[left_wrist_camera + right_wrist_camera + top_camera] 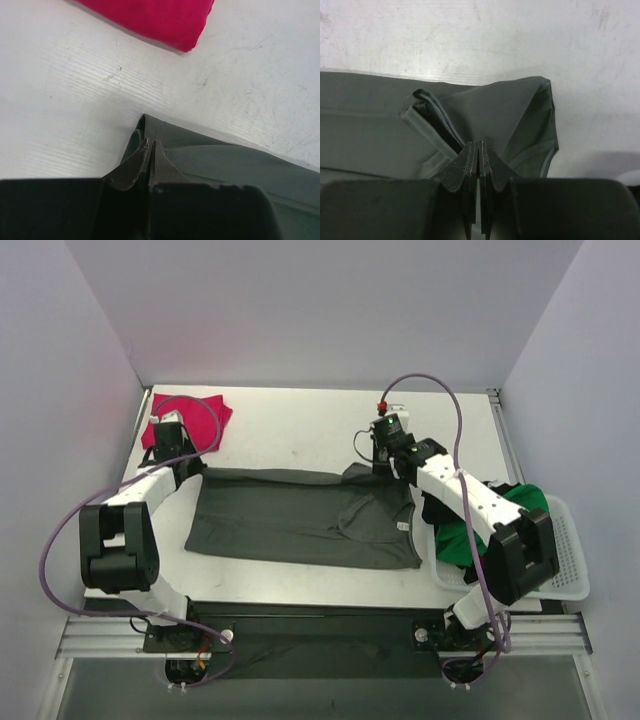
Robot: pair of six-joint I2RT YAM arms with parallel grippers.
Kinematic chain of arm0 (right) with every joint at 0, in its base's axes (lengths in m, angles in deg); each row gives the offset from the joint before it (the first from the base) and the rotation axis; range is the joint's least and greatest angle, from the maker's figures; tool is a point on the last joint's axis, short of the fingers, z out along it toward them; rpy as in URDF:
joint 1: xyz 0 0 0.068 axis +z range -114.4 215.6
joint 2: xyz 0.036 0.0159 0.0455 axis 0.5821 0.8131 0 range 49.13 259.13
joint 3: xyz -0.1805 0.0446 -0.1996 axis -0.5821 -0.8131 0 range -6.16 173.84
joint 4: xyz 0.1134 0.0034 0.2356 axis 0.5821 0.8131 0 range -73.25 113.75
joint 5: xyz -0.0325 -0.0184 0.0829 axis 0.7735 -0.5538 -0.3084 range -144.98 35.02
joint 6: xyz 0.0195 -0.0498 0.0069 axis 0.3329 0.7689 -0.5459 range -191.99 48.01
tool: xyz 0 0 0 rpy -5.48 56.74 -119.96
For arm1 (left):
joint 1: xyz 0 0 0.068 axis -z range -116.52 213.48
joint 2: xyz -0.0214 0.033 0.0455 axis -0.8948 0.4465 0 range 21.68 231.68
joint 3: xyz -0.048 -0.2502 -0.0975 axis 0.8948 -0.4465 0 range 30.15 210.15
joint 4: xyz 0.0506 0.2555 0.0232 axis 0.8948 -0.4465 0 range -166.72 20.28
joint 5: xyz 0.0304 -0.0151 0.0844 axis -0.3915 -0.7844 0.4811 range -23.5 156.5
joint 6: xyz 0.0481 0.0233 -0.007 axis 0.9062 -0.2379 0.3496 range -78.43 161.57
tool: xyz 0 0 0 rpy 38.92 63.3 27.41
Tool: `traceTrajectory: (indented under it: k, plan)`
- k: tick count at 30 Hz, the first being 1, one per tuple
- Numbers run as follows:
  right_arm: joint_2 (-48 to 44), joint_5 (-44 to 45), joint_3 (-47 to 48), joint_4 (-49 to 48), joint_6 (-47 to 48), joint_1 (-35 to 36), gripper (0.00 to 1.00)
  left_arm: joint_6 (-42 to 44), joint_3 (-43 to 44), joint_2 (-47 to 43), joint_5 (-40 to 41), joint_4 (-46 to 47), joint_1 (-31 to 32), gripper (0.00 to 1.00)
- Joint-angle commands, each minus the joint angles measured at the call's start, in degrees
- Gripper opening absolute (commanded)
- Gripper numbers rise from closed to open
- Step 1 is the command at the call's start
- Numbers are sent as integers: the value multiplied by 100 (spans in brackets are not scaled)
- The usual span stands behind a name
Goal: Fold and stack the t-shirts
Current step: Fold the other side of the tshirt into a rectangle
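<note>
green t-shirt (453,540) and black t-shirt (508,487) in the basket (566,552) largely behind the right arm (470,498)

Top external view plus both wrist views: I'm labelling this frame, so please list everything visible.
Dark grey-green cloth t-shirt: one, spread flat mid-table.
Magenta-red cloth t-shirt: one, folded, far-left corner of the table.
Bright green cloth t-shirt: one, bunched in the basket.
Black cloth t-shirt: one, in the basket, mostly hidden.
White slotted plastic basket: one, near-right table edge.
White table: one, under everything.
Left gripper: one, black, shut on the grey-green shirt's far-left corner.
Right gripper: one, black, shut on its far-right part.
</note>
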Motion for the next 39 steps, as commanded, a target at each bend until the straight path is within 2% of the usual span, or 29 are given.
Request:
traceTrajectory:
  k: [1, 7, 16, 23, 39]
  plan:
    - [-607, 435, -412, 22, -223, 95, 0, -96, -181, -465, 316, 196, -11, 0]
    - [-1459, 629, -941, 136, -373, 367, 0, -87, -287, -641, 387, 99, -55, 0]
    - [-2163, 989, -1635, 320, -654, 920, 0, -192, -735, -1160, 528, 117, -82, 0]
    - [-2330, 1420, -1978, 496, -944, 1360, 0, -324, -1130, -1511, 624, 81, -82, 0]
    - [-2374, 1684, -2602, 646, -1418, 1765, 0, -640, -1614, -1784, 1098, -252, -91, 0]
